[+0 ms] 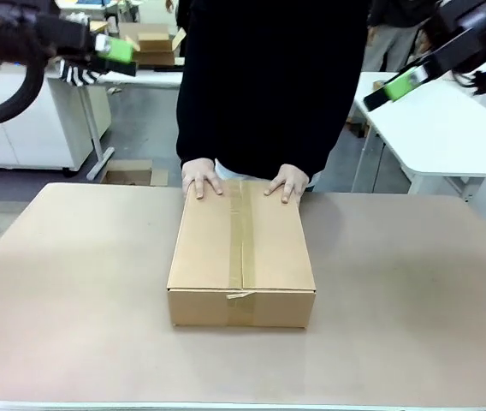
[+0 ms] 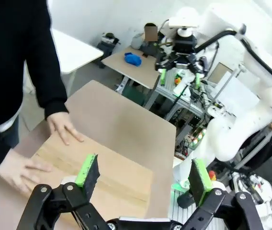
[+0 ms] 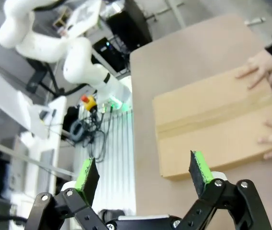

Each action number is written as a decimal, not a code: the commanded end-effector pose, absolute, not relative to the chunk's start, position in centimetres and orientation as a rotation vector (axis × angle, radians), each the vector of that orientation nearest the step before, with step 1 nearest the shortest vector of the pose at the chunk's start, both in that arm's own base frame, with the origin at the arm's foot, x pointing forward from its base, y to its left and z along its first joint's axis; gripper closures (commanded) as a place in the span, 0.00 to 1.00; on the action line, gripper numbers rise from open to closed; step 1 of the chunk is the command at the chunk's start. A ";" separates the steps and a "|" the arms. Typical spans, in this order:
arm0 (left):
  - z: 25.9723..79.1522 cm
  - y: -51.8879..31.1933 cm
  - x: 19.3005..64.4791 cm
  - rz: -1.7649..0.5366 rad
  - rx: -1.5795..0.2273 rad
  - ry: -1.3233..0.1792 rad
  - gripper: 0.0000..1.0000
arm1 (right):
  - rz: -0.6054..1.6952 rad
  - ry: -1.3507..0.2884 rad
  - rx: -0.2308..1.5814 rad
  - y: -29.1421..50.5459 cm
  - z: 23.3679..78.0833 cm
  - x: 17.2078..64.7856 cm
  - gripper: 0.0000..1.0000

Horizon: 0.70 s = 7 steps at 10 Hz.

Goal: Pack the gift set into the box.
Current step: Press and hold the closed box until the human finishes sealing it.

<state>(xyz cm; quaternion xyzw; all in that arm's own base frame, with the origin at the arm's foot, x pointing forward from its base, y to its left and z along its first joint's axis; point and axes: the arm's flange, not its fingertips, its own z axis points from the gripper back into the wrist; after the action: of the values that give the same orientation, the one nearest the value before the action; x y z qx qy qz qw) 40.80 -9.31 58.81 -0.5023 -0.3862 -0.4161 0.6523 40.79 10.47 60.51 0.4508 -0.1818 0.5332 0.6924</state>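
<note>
We've got the box shut (tape along its seam), the person's hands flat on its far end. Left gripper and right gripper hang high, jaws wide apart.

Brown box, tan tape stripe

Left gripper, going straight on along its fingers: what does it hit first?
The left gripper would probably pass over the box and the table; what it would hit beyond them is unclear.
</note>
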 end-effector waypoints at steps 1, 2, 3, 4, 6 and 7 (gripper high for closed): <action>56.3 -9.8 39.9 -1.191 -1.265 -1.050 0.00 | 1.616 -0.601 0.986 12.8 57.3 41.5 0.00; 54.1 -9.7 39.6 -1.267 -1.242 -1.093 0.00 | 1.744 -0.717 0.993 13.6 55.0 42.2 0.00; 51.7 -9.8 39.1 -1.284 -1.285 -1.140 0.00 | 1.740 -0.800 0.984 14.1 52.2 42.9 0.00; 49.8 -10.3 38.4 -1.294 -1.338 -1.158 0.00 | 1.745 -0.856 1.005 14.1 49.8 43.2 0.00; 46.7 -12.1 38.1 -1.198 -1.293 -1.222 0.00 | 1.600 -0.800 1.023 14.0 46.8 43.6 0.00; 49.3 -10.9 38.0 -1.304 -1.275 -1.151 0.00 | 1.727 -0.803 0.942 14.4 49.5 43.3 0.00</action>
<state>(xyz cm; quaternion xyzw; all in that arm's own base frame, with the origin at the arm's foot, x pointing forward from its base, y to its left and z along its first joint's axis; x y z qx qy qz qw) 37.80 -11.43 46.75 -0.5296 -0.4777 -0.5191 0.4711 43.72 13.97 46.52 0.4052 -0.3302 0.6943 0.4948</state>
